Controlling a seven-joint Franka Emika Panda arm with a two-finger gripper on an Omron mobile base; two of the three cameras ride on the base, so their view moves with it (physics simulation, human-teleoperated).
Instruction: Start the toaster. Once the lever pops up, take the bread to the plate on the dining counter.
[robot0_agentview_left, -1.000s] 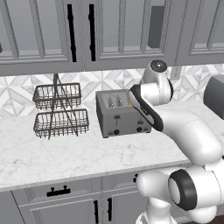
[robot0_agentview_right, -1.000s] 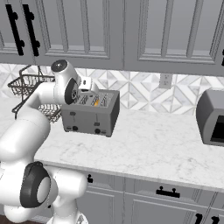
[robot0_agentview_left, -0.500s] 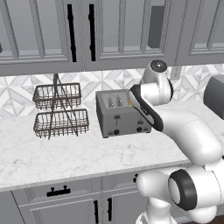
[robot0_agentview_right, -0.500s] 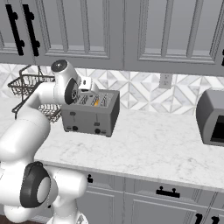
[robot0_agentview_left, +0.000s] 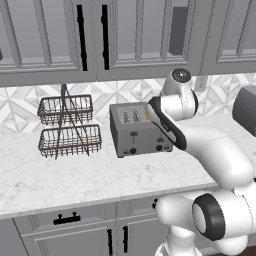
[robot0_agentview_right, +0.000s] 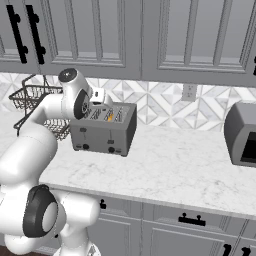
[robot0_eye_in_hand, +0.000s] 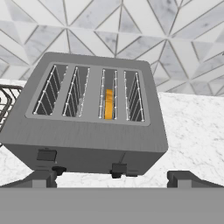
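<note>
Left base view: four-slot toaster (robot0_agentview_left: 139, 130) on marble worktop (robot0_agentview_left: 90, 175), against tiled backsplash (robot0_agentview_left: 20, 107). Two-tier wire basket rack (robot0_agentview_left: 67, 126) at 9 o'clock of toaster, apart from it. Arm (robot0_agentview_left: 200, 145) rising from lower right, wrist above toaster's 3 o'clock end. Dark appliance (robot0_agentview_left: 246, 111) at frame's 3 o'clock edge. Grey cabinets (robot0_agentview_left: 90, 37) with black handles overhead.

Right base view: toaster (robot0_agentview_right: 104, 129) near worktop's back, front face with two levers and two knobs toward camera. Orange-tan edge of bread (robot0_agentview_right: 109, 117) visible in one slot. Hand's white housing above toaster's top, 11 o'clock side; fingers hidden behind wrist. Microwave-like box (robot0_agentview_right: 242, 134) at 3 o'clock, well apart. Wall outlet (robot0_agentview_right: 189, 92) on backsplash.

Hand view: gripper (robot0_eye_in_hand: 112, 178) spread wide, nothing between tips, one tip at 7 o'clock, other at 5 o'clock. Toaster (robot0_eye_in_hand: 87, 118) directly ahead, slots up. Bread (robot0_eye_in_hand: 108, 104) standing sunk in third slot from left. Levers (robot0_eye_in_hand: 46, 155) on front face. Rack wire (robot0_eye_in_hand: 6, 103) at 9 o'clock edge.
</note>
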